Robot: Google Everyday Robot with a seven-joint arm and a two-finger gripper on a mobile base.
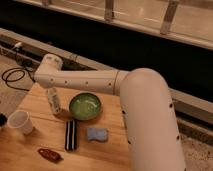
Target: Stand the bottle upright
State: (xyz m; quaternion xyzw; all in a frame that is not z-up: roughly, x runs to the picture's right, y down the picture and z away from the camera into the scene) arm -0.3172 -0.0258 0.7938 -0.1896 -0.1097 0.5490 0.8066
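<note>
Bottle (pixel 53 101) stands near-upright on the surface (pixel 30 105) just left of the green bowl (pixel 85 106), gripper (pixel 50 91) at its cap, finger state cannot tell; risk: a sideways pull-away tips it toward the bowl.

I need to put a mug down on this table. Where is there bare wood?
Bare wood lies along the table far-left edge, behind the white cup, and at the near edge right of the red object. The middle is crowded: gripper over the bottle, green bowl, black bar, blue sponge.
</note>
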